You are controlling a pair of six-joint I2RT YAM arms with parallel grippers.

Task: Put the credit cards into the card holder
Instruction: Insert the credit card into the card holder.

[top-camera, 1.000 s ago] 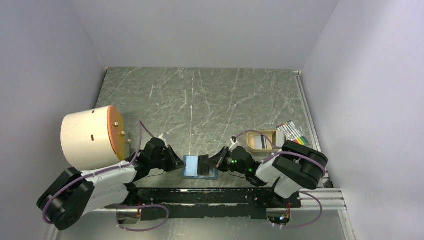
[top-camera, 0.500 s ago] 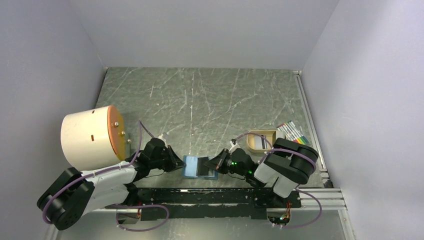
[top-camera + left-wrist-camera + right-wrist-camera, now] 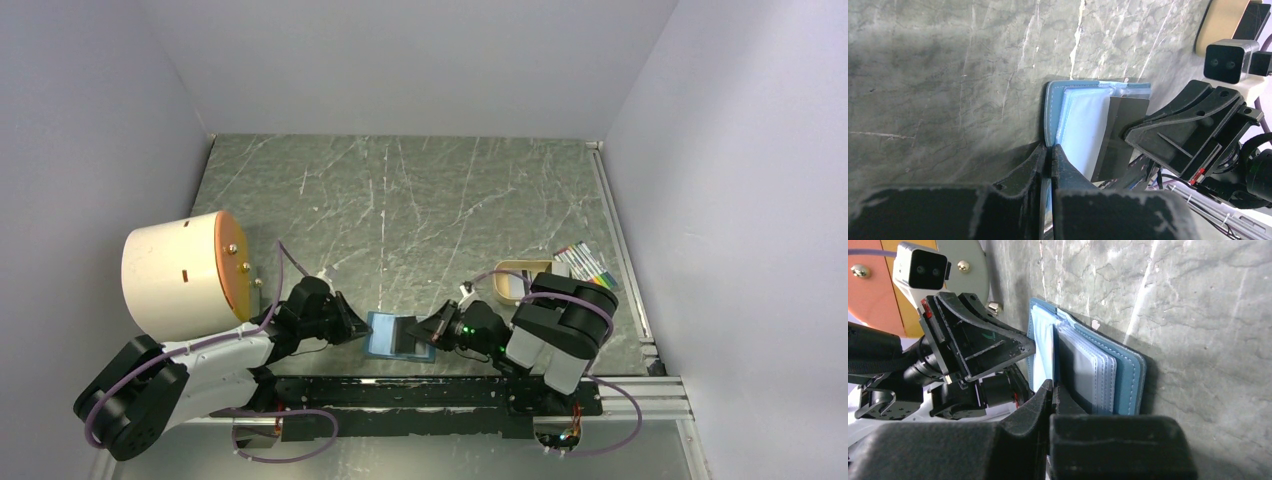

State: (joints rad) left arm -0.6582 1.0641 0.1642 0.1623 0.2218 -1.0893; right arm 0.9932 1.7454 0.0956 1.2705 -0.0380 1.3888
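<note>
Both grippers are clamped: my left gripper [image 3: 357,329] pins the card holder [image 3: 385,336] at six o'clock on the table [image 3: 400,200], my right gripper [image 3: 427,329] holds a credit card [image 3: 1125,112], just nudged toward nine o'clock, likely seating in a sleeve.

No legible txt, labels or nos. seen in any view.

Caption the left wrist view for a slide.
Left claw pinches the open wallet's edge; right claw holds a dark card against its sleeves.
</note>
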